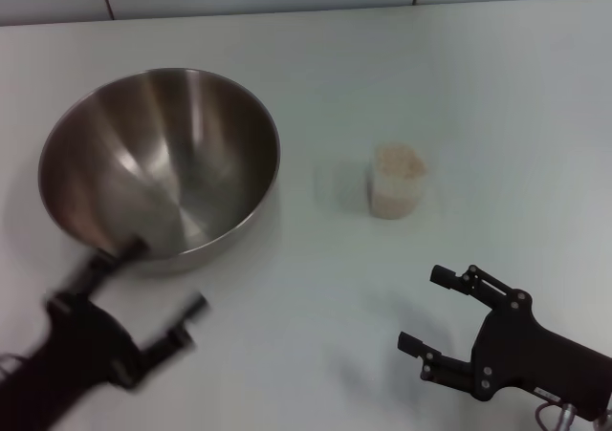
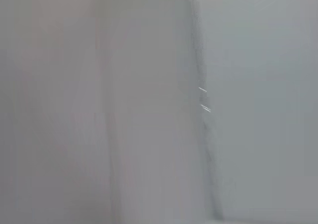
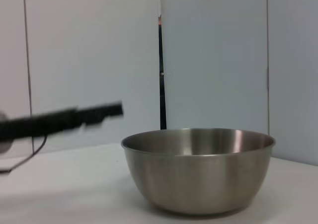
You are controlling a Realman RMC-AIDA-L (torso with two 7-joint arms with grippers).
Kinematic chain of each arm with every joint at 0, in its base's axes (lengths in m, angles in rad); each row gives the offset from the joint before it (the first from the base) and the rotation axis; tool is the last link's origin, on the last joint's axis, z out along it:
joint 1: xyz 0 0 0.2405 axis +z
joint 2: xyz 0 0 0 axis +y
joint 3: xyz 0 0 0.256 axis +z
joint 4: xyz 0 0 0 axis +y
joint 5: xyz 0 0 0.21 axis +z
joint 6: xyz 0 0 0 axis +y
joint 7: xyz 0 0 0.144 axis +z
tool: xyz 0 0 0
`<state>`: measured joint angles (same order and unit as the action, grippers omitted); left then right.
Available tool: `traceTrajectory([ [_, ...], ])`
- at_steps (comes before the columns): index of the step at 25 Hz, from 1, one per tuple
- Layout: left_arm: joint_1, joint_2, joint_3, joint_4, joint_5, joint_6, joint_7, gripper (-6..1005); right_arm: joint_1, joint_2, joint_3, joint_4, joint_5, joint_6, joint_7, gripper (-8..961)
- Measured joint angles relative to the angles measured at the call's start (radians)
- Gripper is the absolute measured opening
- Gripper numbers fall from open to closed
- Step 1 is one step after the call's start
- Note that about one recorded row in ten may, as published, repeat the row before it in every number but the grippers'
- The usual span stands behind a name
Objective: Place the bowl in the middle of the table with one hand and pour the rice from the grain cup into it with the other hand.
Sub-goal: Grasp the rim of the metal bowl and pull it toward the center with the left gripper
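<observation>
Bowl (image 1: 161, 163) upper left on counter (image 1: 316, 288); left pincer (image 1: 161, 292) open at its rim, ready to grip; right pincer (image 1: 426, 312) open below rice cup (image 1: 397, 183).

Apart from a small white label on the right gripper, there is no writing, label, brand, number or sign to be read anywhere here. The steel bowl (image 1: 160, 163) at the left of the head view is bare metal inside and out, the grain cup (image 1: 397, 182) near the middle is plain clear plastic, and the white table (image 1: 316, 288) carries no marks. The right gripper (image 1: 432, 309) at the lower right shows small screws and that label, with tiny printing.
</observation>
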<state>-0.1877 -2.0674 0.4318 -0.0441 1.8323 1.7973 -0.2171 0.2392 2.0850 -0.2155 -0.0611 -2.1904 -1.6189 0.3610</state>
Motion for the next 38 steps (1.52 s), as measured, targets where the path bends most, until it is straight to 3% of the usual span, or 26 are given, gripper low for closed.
traceTrajectory([
  [3,-0.006,0.005,-0.147,0.029,-0.001,0.032,-0.132,855,0.004,0.001,0.000,0.002,0.000,0.012,0.000,840],
  [4,-0.006,0.005,-0.147,0.029,-0.001,0.032,-0.132,855,0.005,0.001,0.000,0.003,0.000,0.015,0.000,840],
  [5,-0.032,0.005,-0.246,0.108,0.000,0.022,-0.284,855,0.009,0.001,0.000,0.005,-0.001,0.020,-0.001,840],
  [6,-0.052,0.005,-0.285,0.170,-0.001,-0.001,-0.384,855,0.010,0.001,0.000,0.007,0.000,0.022,-0.001,840],
  [7,-0.052,0.005,-0.285,0.170,-0.001,-0.001,-0.384,855,0.010,0.001,0.000,0.007,0.000,0.022,-0.001,840],
  [8,-0.092,0.001,-0.315,0.290,0.000,-0.054,-0.576,855,0.011,0.001,0.000,0.009,0.000,0.022,-0.001,840],
  [9,-0.102,0.000,-0.316,0.321,0.000,-0.068,-0.619,854,0.012,0.001,0.001,0.010,0.000,0.022,-0.001,840],
  [10,-0.143,-0.001,-0.315,0.438,0.006,-0.122,-0.772,854,0.016,0.000,0.002,0.011,0.001,0.023,-0.001,840],
  [12,-0.157,-0.001,-0.311,0.478,0.010,-0.143,-0.826,854,0.017,0.000,0.003,0.010,0.002,0.023,-0.001,840],
  [14,-0.186,-0.001,-0.270,0.592,0.035,-0.216,-0.989,854,0.019,0.000,0.003,0.010,0.002,0.023,-0.001,840],
  [15,-0.199,-0.001,-0.187,0.694,0.059,-0.270,-1.124,854,0.020,0.000,0.002,0.011,0.002,0.024,-0.001,840],
  [16,-0.199,-0.001,-0.187,0.694,0.059,-0.270,-1.124,854,0.020,0.000,0.002,0.011,0.002,0.024,-0.001,840],
  [21,-0.193,-0.001,0.026,0.840,0.070,-0.400,-1.318,853,0.020,0.000,0.002,0.010,0.002,0.024,-0.001,840],
  [25,-0.187,0.000,0.148,0.901,0.118,-0.456,-1.398,850,0.021,0.000,0.002,0.010,0.002,0.022,-0.001,840],
  [38,-0.209,-0.001,0.245,0.943,0.237,-0.501,-1.498,812,0.022,0.000,-0.001,0.011,0.002,0.022,-0.001,840],
])
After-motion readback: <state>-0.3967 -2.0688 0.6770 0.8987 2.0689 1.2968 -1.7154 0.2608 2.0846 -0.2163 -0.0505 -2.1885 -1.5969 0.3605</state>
